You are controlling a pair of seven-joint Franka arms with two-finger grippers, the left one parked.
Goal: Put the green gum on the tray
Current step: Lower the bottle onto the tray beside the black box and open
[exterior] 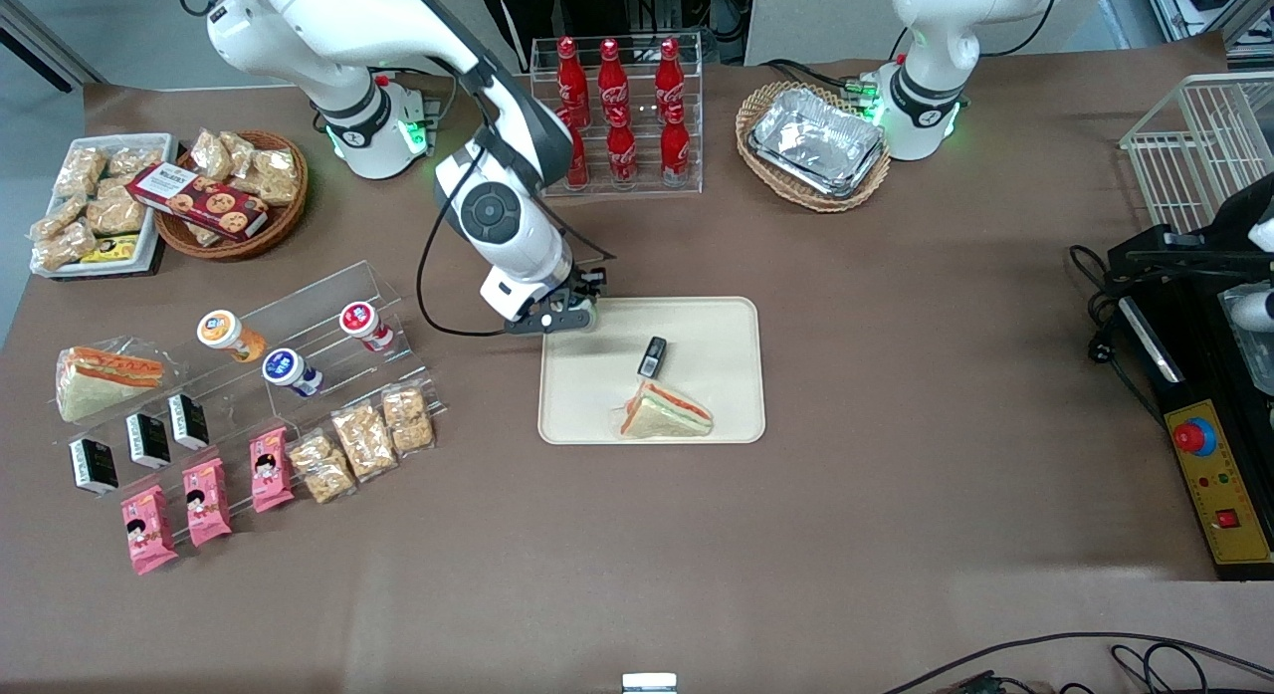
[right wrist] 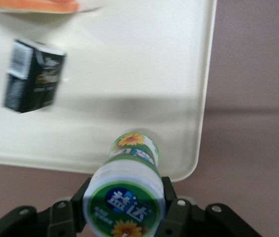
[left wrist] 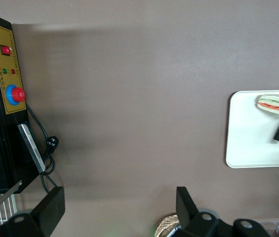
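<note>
Bottle in hand, folks: the small round green gum bottle (right wrist: 128, 192) with its white-rimmed green lid and sunflower label sits pinched between the jaws of the right arm's black two-finger gripper (right wrist: 124, 207), lid end up toward the wrist and its base pointing down and away from the jaws. Just below that base lies the rounded corner of the large flat cream-beige plastic tray (right wrist: 144, 74), the corner nearest the working arm.

From the front, the gripper (exterior: 567, 316) hovers right over that tray (exterior: 717, 415) corner, barely inside the rim. Farther in from the jaws, a small black carton (right wrist: 33, 76) lies flat on the tray, and past it a wrapped triangular sandwich (exterior: 665, 413).

So here's what it turns on, I'd say: the bottle's long axis runs roughly upright, base first, and open tray surface lies directly beneath and slightly inward. A straight descent looks enough, though nudging inward would keep the base off the rim.
</note>
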